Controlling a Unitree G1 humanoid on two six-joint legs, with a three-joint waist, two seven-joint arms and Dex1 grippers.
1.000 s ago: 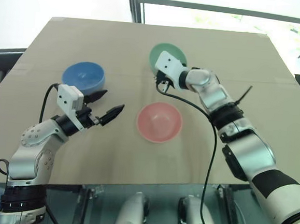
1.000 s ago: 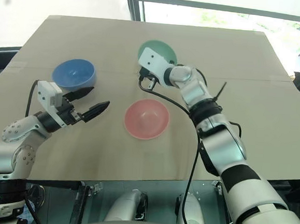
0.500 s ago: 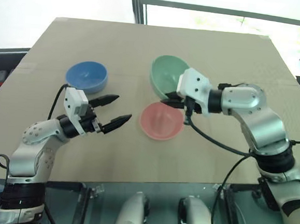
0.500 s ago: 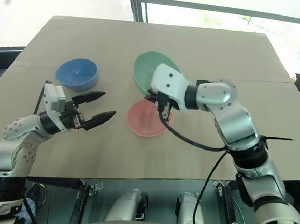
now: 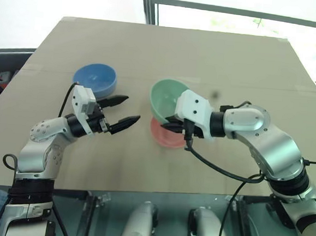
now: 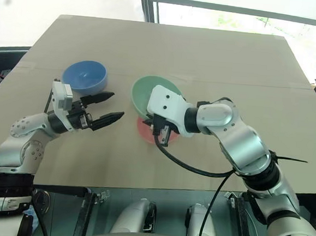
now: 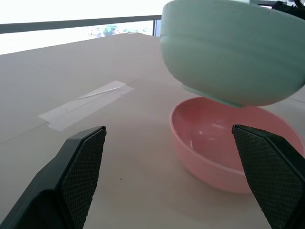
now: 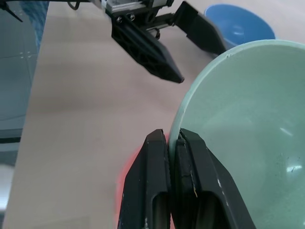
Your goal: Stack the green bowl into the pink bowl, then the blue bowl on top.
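Carried back over the half-hidden pink bowl, the green bowl hangs rim-pinched in the right gripper; left gripper gapes empty.

The left arm reaches in from the near left corner of the bench, elbow bent, forearm angled toward the middle. Its left end effector points roughly level and toward the right, the two black fingers spread wide with nothing between them. The right arm comes in from the near right corner, its forearm folded across toward the left. The right end effector tilts slightly downward, its fingers pinched tight on the rim of the green bowl, holding it raised off the bench.
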